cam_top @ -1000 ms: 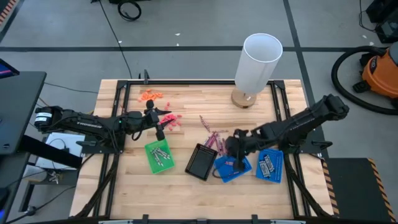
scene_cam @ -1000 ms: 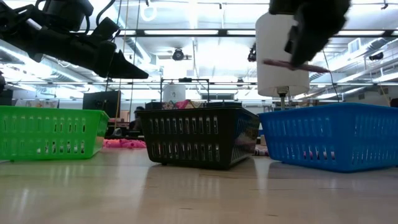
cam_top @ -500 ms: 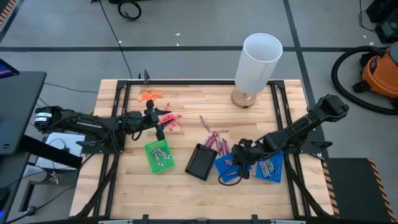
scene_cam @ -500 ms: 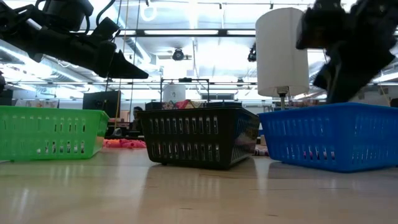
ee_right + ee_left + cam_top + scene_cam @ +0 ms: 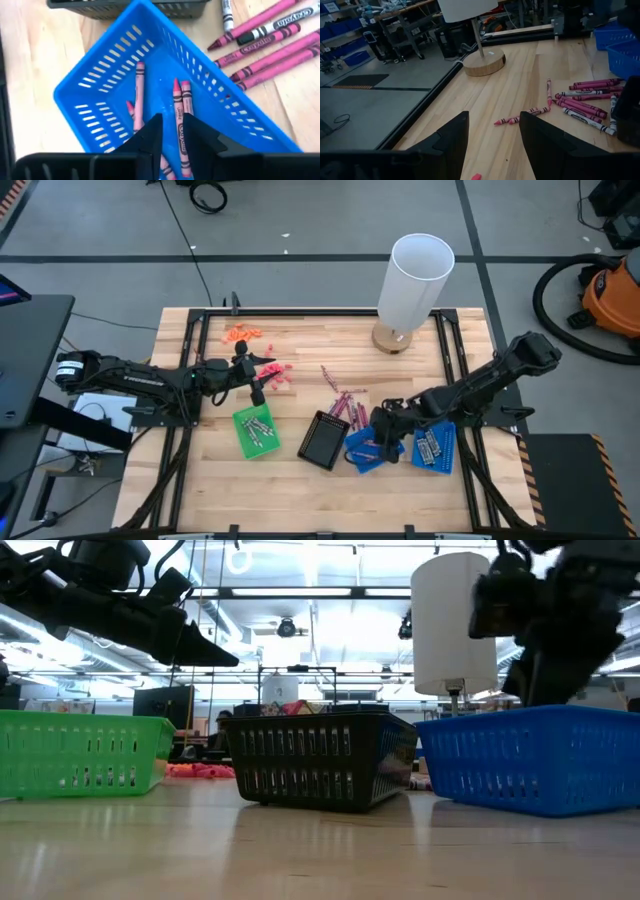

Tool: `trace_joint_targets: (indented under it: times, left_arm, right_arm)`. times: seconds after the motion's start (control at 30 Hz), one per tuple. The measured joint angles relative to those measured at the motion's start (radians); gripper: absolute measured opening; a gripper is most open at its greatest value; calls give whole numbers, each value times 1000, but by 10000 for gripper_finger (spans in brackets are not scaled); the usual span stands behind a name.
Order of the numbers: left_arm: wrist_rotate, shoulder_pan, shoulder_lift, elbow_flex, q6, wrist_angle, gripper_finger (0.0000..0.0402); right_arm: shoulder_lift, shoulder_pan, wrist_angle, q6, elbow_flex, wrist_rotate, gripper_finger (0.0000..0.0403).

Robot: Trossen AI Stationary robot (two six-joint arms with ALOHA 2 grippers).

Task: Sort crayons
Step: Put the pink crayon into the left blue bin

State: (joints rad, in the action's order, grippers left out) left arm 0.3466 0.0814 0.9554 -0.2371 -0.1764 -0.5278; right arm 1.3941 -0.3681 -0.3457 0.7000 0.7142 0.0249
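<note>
Our right gripper (image 5: 381,432) hangs over the nearer blue tray (image 5: 362,450), which sits between the black tray (image 5: 323,440) and a second blue tray (image 5: 435,446). In the right wrist view its jaws stand a little apart with nothing between them, and pink crayons (image 5: 180,112) lie loose on the floor of the blue tray (image 5: 100,75) right below. More pink crayons (image 5: 342,402) lie scattered on the table (image 5: 300,350) just beyond the black tray; the left wrist view shows this pile (image 5: 580,100) too, with a few grey ones among the pink. Grey crayons (image 5: 258,426) rest in the green tray (image 5: 247,442). Our left gripper (image 5: 256,376) waits above the table near the green tray, jaws partly open and empty. A white lamp (image 5: 413,280) stands at the far edge.
</note>
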Motion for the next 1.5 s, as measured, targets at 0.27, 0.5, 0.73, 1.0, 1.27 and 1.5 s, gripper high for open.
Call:
trace_joint_targets:
  times: [0.27,0.5,0.73,1.0,1.27,1.5]
  left_arm:
    - [0,0,0,0,-1,0,187]
    - [0,0,0,0,-2,-1,187]
    - [0,1,0,0,-2,-3,187]
    - [0,0,0,0,-15,-3,187]
    - [0,1,0,0,-20,0,187]
    - [0,1,0,0,-21,1,187]
  right_arm:
    - [0,100,-101,-240,135,97,96]
    - [84,235,-62,-390,134,139,103]
    - [209,360,-16,-523,134,134,120]
    - [224,468,22,-624,133,103,148]
    - [298,506,60,-701,133,54,147]
    - [346,542,80,-698,137,-2,127]
